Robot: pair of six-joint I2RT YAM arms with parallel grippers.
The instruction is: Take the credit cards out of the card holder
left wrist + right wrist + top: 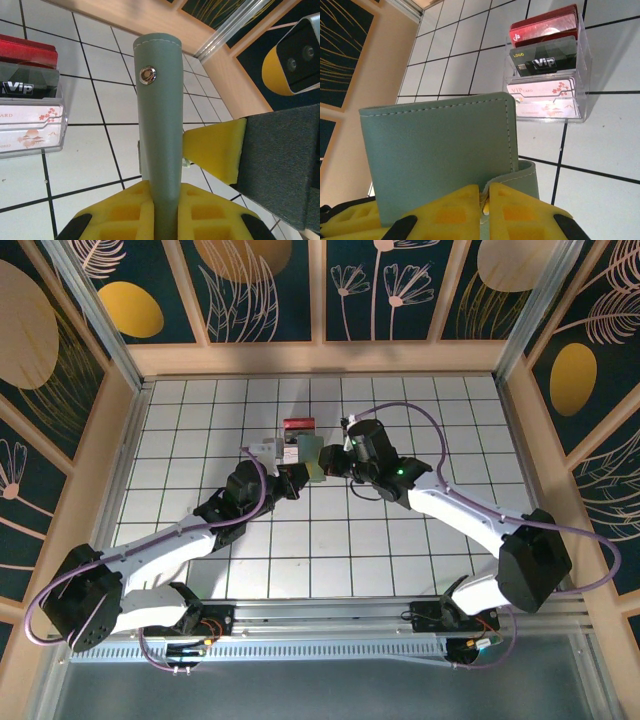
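- At the middle of the white tiled tabletop (200, 420), the two arms meet head-on. This probably lets each tool work one side of the same small thing.
- The card holder (440, 150) stands upright between them, apparently off the tiles, just in front of the clear card stand (545, 118). Holding it on end likely leaves both faces free.
- The left tool (159, 215) is clamped on the holder's lower end from below and seems to serve as the anchor.
- The right tool (485, 210) has its yellow fingers pressed together on the holder's bottom edge beside the flap (522, 175). It is probably pinching there to peel one leaf away.
- The stand holds a red card (545, 30), a dark VIP card (545, 60) and a pale blossom card (540, 95), stepped one behind another. It may be where removed cards go.
- The holder is soft, matte, pale green-grey leather with light stitching along its edges. It is broad on its face and narrow edge-on.
- The holder looks partly open, but whether cards sit inside cannot be told.
- A small metal snap stud (147, 75) sits near its upper end.
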